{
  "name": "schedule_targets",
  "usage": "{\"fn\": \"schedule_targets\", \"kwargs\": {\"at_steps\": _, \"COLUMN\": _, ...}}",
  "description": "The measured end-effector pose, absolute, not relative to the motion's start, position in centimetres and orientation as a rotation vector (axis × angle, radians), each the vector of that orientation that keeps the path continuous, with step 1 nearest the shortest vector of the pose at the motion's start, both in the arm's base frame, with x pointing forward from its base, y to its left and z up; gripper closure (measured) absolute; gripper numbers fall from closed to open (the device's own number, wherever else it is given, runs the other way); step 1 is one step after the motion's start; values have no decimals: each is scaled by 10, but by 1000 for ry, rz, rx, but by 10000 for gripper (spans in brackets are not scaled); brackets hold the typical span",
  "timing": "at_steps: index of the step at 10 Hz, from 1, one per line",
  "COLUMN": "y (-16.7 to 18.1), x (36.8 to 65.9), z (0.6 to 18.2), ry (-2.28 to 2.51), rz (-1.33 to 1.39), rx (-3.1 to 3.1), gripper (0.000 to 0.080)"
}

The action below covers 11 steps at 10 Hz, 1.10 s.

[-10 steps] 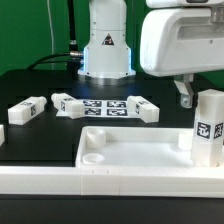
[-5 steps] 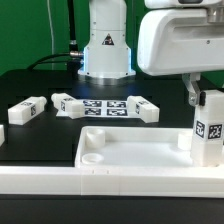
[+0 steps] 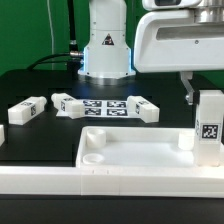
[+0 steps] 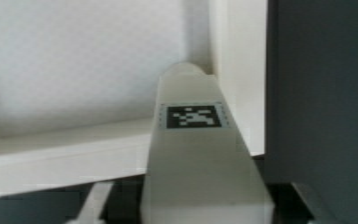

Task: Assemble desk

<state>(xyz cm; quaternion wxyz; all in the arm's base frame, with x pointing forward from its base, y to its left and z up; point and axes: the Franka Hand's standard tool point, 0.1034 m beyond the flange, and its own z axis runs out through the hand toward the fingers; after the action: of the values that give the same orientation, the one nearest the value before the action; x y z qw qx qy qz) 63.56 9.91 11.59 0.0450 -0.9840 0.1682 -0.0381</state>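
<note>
One leg (image 3: 208,130) of the desk stands upright at about three o'clock of the desk slab (image 3: 140,150), its black-and-white tag facing the exterior camera. The gripper (image 4: 201,202) is clenched on this leg, and the wrist view shows a finger pressed to each side. A round corner socket (image 3: 187,140) shows just beside the leg and looks empty. The leg's foot stands in another corner socket.

Beyond the slab, loose parts lie flat on the black table (image 3: 40,135): a first spare leg (image 3: 22,110) at ten o'clock, a second spare leg (image 3: 68,104) at eleven, and a third spare leg (image 3: 140,108) at twelve. The marker board (image 3: 105,105) lies between the last two. A long low rail (image 3: 30,180) runs along six o'clock.

Likely risks are these. The leg may jam in its own corner socket as it is turned. It may then twist in the grasp, or push the unfixed slab sideways.
</note>
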Motion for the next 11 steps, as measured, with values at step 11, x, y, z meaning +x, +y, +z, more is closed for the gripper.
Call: {"fn": "schedule_targets", "kwargs": {"at_steps": 11, "y": 103, "x": 633, "z": 113, "ry": 1239, "rz": -44, "rx": -2756, "gripper": 229}}
